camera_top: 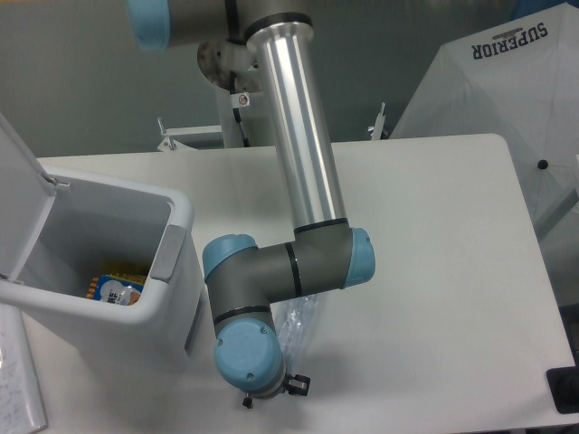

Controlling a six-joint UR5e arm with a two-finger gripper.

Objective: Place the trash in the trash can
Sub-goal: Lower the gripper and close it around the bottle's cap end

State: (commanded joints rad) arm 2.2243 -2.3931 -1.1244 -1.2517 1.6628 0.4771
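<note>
Clear plastic trash (297, 318) lying just right of the trash can (172, 271), under my wrist.

I am hanging over the table (434, 235) beside the can's front corner; my gripper (268, 394) is mostly hiding behind the wrist joint, so I cannot tell whether it is parted or clenched. The trash is showing as a crinkled strip running away from the can's side wall, up and back from the gripper. The can is standing open, a printed packet (116, 287) lying inside.
</note>
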